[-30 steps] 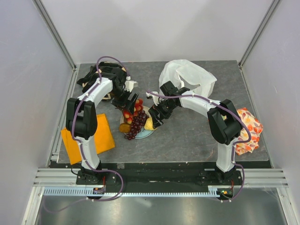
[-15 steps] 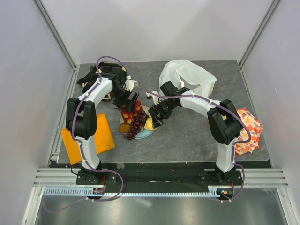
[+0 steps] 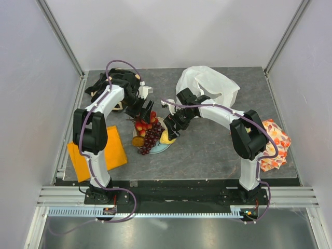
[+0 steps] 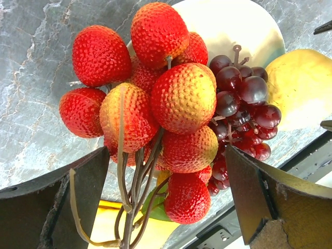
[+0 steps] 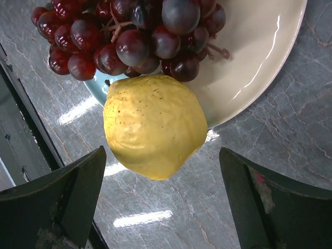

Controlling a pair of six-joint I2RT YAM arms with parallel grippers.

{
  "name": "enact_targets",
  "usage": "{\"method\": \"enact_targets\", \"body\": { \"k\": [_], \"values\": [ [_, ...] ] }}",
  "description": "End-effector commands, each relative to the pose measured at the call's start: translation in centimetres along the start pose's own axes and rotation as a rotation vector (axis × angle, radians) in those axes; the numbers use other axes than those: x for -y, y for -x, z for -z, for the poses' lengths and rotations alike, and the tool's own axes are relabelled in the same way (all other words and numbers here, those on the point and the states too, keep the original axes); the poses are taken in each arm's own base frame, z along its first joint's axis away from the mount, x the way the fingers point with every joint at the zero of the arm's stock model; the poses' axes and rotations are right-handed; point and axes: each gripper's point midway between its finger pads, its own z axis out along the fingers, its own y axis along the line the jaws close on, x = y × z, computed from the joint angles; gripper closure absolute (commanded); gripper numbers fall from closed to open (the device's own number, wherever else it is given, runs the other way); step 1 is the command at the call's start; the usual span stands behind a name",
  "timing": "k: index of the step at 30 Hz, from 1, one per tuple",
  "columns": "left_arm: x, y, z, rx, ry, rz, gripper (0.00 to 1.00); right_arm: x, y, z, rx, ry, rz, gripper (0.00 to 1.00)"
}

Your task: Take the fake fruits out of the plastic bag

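The red berry cluster (image 3: 146, 124), dark grape bunch (image 3: 151, 138), yellow lemon (image 3: 167, 137) and brown oval piece (image 3: 138, 140) lie on a pale plate (image 3: 162, 148). The white plastic bag (image 3: 208, 83) lies crumpled behind the right arm. My left gripper (image 3: 143, 112) is open just behind the berries (image 4: 166, 98); its jaws stand wide either side of the stem and touch nothing. My right gripper (image 3: 174, 126) is open beside the lemon (image 5: 154, 124), which rests at the plate's rim (image 5: 259, 57) next to the grapes (image 5: 129, 36). A yellow-green piece (image 4: 129, 231) shows under the berries.
A black bag (image 3: 104, 85) lies at the back left behind the left arm. A plain orange cloth (image 3: 98, 151) lies at the front left. A fruit-patterned orange cloth (image 3: 273, 145) sits at the right edge.
Both grippers have risen a little. The right gripper is still open by the lemon, which stays at the plate's edge.
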Motion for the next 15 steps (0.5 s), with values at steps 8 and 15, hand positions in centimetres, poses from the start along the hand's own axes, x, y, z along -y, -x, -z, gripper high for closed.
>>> {"method": "enact_targets", "body": {
  "k": [8,15],
  "values": [
    [-0.6,3.5,4.1,0.144,0.097,-0.014,0.01,0.2,2.3,1.5,0.037,-0.008,0.050,0.02],
    [-1.2,4.5,5.6,0.180,0.136,-0.009,0.01,0.9,3.6,3.2,0.072,-0.018,0.051,0.02]
  ]
}}
